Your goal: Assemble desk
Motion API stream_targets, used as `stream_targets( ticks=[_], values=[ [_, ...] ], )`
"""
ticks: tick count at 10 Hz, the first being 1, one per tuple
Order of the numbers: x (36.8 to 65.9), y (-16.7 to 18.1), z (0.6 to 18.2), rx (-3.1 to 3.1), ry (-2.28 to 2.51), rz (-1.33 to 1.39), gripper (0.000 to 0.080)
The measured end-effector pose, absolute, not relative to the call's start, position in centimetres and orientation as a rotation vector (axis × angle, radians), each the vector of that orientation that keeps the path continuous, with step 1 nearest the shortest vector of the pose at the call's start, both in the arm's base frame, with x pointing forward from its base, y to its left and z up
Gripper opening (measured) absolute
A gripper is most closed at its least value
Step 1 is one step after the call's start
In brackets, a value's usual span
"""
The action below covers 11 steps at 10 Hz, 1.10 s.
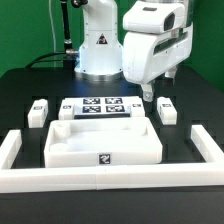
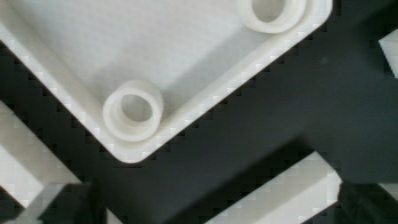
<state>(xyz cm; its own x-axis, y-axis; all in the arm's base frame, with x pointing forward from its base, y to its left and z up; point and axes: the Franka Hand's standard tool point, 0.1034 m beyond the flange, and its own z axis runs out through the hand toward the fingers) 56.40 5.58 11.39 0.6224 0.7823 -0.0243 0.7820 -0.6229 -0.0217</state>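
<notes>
The white tray-like tabletop lies in the middle of the table with a tag on its front rim. In the wrist view one corner of the tabletop shows, with two round sockets inside it. Short white legs lie on both sides: two at the exterior view's left and two at its right. My gripper hangs above the table behind the tabletop's right end, near the right legs. In the wrist view the gripper has its dark fingers wide apart with nothing between them.
The marker board lies behind the tabletop. Long white border bars run along the left, right and front. The robot base stands at the back. A white strip crosses the wrist view under the gripper.
</notes>
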Motion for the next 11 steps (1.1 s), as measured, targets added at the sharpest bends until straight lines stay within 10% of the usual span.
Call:
stream_targets(
  ticks=[7, 11],
  values=[
    [56.0, 5.6, 11.2, -2.805, -1.379, 0.082, 0.0650],
    [52.2, -1.5, 8.9, -2.566, -1.835, -0.007, 0.0650]
  ],
)
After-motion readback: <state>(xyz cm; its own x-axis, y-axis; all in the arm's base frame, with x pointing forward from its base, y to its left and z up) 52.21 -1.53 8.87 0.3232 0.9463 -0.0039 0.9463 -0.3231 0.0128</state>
